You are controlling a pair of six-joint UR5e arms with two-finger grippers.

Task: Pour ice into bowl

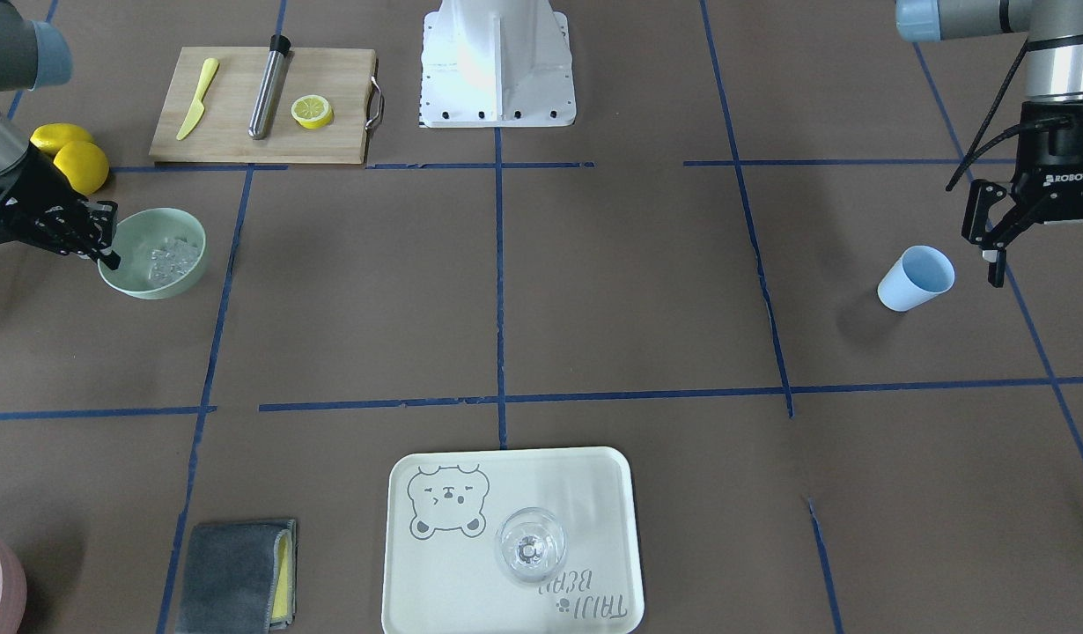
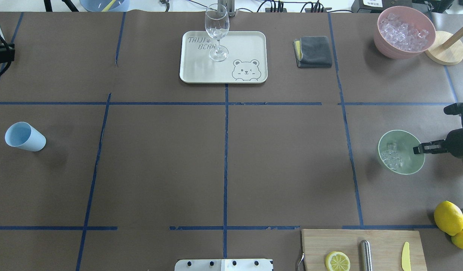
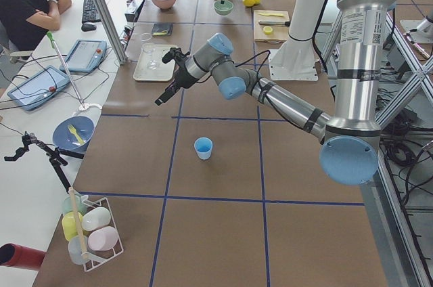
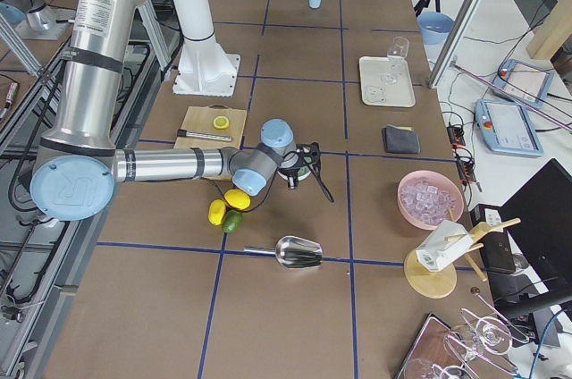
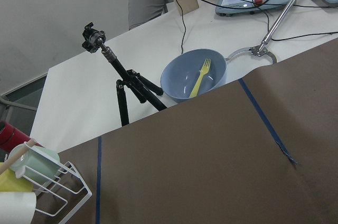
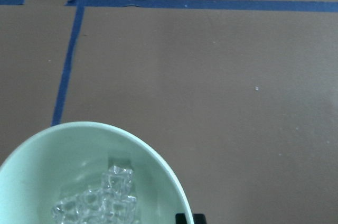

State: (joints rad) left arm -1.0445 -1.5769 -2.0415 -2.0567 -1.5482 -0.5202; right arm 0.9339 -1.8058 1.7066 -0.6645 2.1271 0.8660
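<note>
The pale mint-green bowl [image 2: 404,165] stands at the table's right side and holds a small pile of clear ice cubes [image 2: 392,158]. It also shows in the front-facing view [image 1: 136,233] and in the right wrist view [image 6: 31,182], with the ice [image 6: 100,203] inside. My right gripper [image 2: 418,149] reaches in from the side, and its fingertips [image 6: 182,217] sit close together on the bowl's near rim. My left gripper [image 1: 1054,255] hangs open and empty above the table, just beside the upright light blue cup [image 1: 916,277].
A pink bowl of ice [image 2: 404,32] stands at the far right. A tray [image 2: 194,71] carries a wine glass [image 2: 217,34]. A grey cloth [image 2: 313,51] lies nearby. The cutting board [image 2: 382,241] holds a lemon slice, a metal rod and a knife. Lemons [image 2: 448,217] and a metal scoop [image 4: 299,254] lie near the bowl.
</note>
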